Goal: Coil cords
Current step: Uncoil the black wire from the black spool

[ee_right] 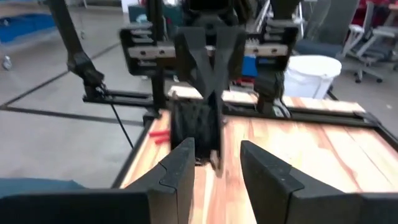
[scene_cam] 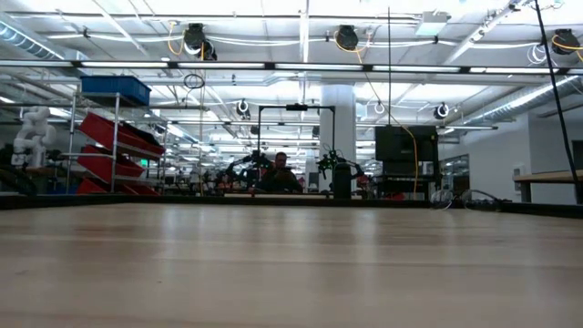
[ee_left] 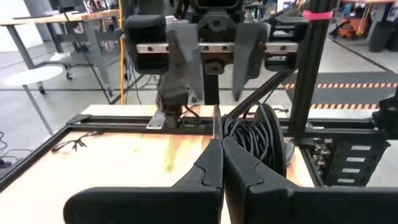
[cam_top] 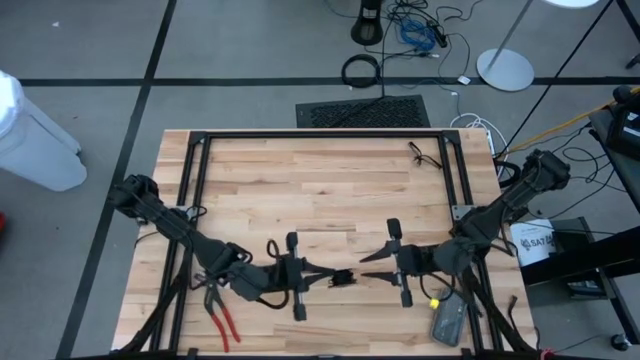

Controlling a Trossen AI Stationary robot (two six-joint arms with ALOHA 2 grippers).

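- Nearest the front edge of the pale butcher-block wooden table [cam_top: 300,190], the two dark arms meet nose to nose; red-handled pliers [cam_top: 222,318] lie by the left arm and a grey remote-like device lies by the right arm, both apart from the work.
- The left gripper [cam_top: 322,275] has its jaws pressed fully together, and its wrist view shows them meeting on a bundle of thin black coiled cord [ee_left: 256,138]; I judge it holds the coil pinched so the loops cannot spring apart.
- That bundle shows from above as a small dark clump [cam_top: 343,279] between the two grippers, raised off or just over the boards; which, I cannot tell.
- The right gripper [cam_top: 368,256] stands with its jaws parted and nothing between them, just beside the coil; its wrist view shows the bundle hanging beyond the fingers [ee_right: 179,168], untouched; it looks freshly let go or ready for another loop.
- Farther back, near the far right corner of the black metal frame [cam_top: 200,150], a second thin black cord lies loose [cam_top: 424,153]; probably the next one to coil.
- Beyond the table, a thick black cable ring [cam_top: 361,70] rests on the floor.
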